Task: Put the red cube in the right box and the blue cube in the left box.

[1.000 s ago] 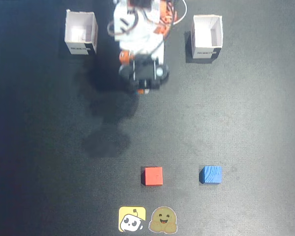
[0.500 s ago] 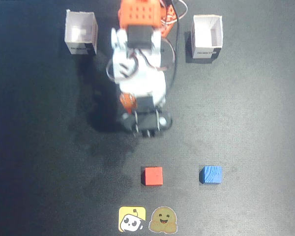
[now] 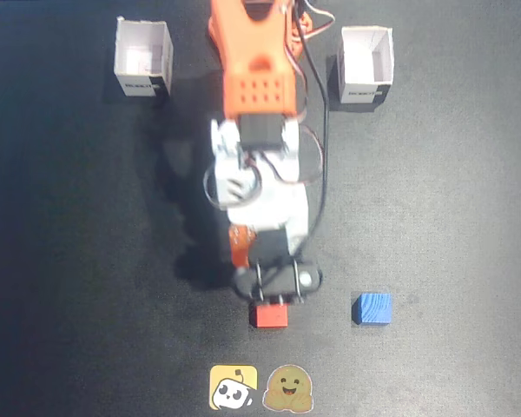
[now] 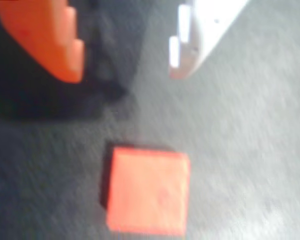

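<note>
Wrist view: your gripper [image 4: 125, 75] hangs with its fingers spread (one orange, one white) above the red cube [image 4: 147, 195], which lies on the dark mat [image 4: 250, 150], untouched.

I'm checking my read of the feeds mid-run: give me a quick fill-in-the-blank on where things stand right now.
1. In the wrist view the gripper is ____, with nothing between its fingers.
2. The arm reaches toward the ____ cube.
3. In the fixed view the blue cube lies to the ____ of the red cube.
4. Both white boxes, one and the other, hold ____ cubes.

Missing words: open; red; right; no
</note>
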Motion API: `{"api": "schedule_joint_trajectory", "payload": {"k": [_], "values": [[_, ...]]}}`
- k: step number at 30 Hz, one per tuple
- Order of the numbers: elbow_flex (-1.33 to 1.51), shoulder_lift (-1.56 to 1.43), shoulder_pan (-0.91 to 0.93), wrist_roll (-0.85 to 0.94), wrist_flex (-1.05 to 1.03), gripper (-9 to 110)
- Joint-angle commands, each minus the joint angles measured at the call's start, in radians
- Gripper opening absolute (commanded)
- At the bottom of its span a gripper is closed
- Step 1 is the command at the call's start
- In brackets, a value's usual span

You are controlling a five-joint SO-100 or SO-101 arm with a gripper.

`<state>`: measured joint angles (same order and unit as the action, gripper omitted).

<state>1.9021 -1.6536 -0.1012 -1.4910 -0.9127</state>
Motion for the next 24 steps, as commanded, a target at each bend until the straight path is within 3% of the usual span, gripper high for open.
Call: {"api": "schedule_joint_trajectory", "payload": {"k": [1, 24], "values": [[-0.114, 0.061, -0.014, -0.021, 0.011, 14], [-0.342, 0.304, -0.034, -0.048, -0.078, 22]]}}
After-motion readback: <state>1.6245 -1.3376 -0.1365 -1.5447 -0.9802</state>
